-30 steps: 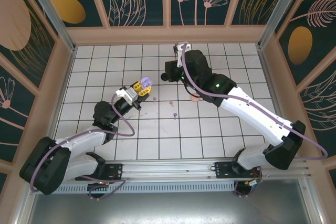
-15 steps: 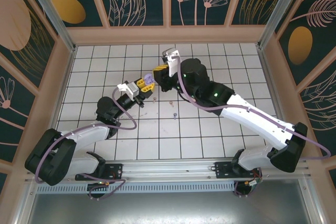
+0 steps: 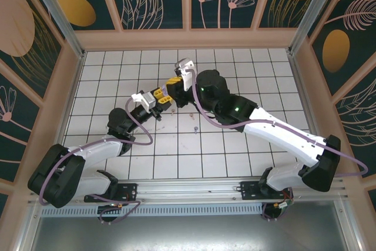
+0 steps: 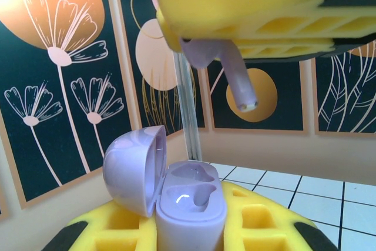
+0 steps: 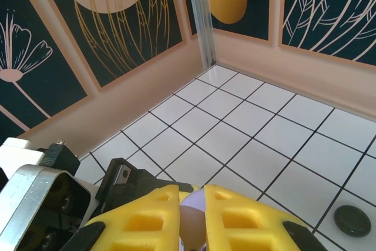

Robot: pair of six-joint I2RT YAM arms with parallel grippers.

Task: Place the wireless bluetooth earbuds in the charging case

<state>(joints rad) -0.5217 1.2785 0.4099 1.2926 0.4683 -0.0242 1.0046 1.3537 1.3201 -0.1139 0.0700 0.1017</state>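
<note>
Our right pincer (image 5: 191, 205) grips the purple stemmed earbud (image 4: 228, 67), stem down, just above the open lilac case (image 4: 189, 201) our left pincer (image 3: 158, 94) clamps.

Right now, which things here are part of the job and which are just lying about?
Job: open purple case, in the left gripper; purple earbud, in the right gripper; loose bud on the tiles.
Lying about: black disc.
</note>
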